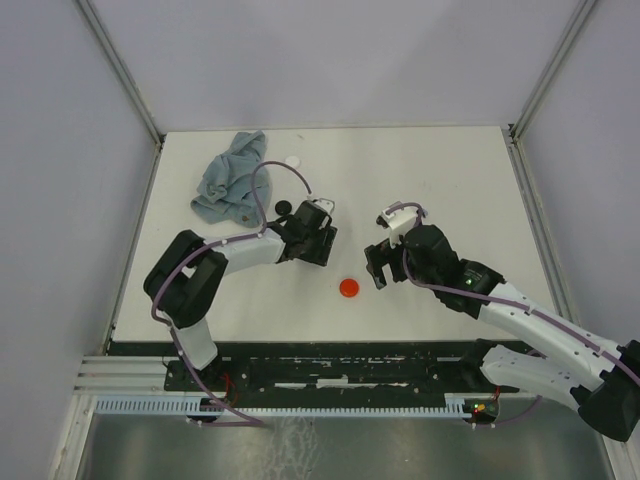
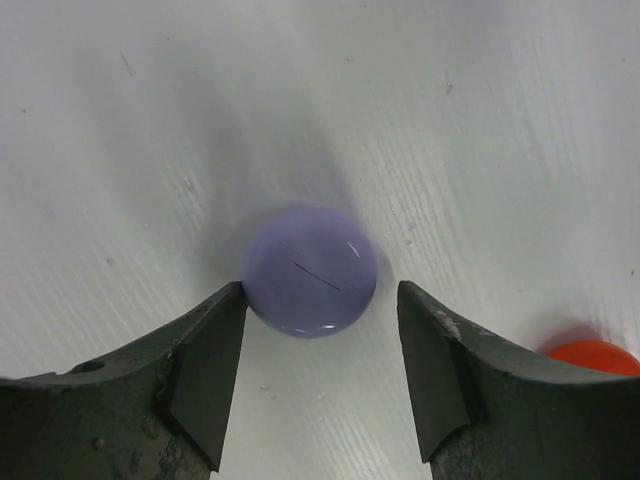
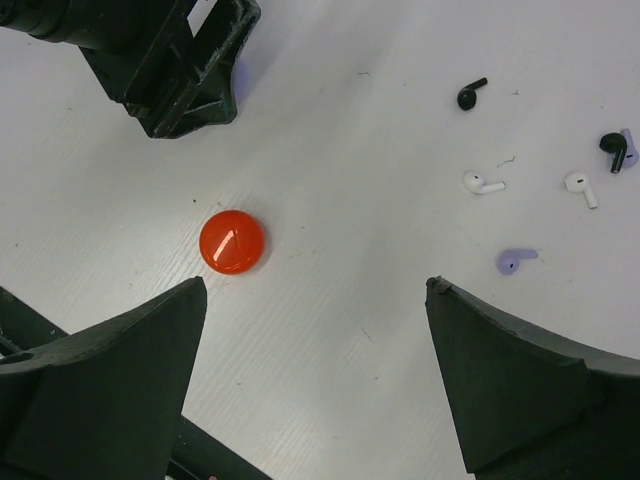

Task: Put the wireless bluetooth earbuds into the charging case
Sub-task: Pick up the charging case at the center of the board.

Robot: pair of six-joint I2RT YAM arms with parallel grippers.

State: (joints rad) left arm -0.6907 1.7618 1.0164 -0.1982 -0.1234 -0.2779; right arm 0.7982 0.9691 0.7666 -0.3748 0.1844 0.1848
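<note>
Several tiny earbuds lie loose on the white table in the right wrist view: a black one (image 3: 470, 93), two white ones (image 3: 483, 183) (image 3: 580, 188), a lavender one (image 3: 515, 260), and a black one (image 3: 614, 150) beside another lavender bit. A round lavender case (image 2: 311, 272) lies shut on the table. My left gripper (image 2: 320, 300) is open around its near edge, with the left fingertip (image 2: 225, 310) at its rim. A round red case (image 3: 232, 241) lies ahead of my open, empty right gripper (image 3: 316, 285). From above, the left gripper (image 1: 322, 250) hides the lavender case.
A crumpled blue-grey towel (image 1: 230, 178) lies at the back left. A small white disc (image 1: 291, 160) and a small black object (image 1: 283, 207) lie near it. The red case (image 1: 349, 287) sits between the two grippers, and the right gripper (image 1: 378, 268) is just right of it.
</note>
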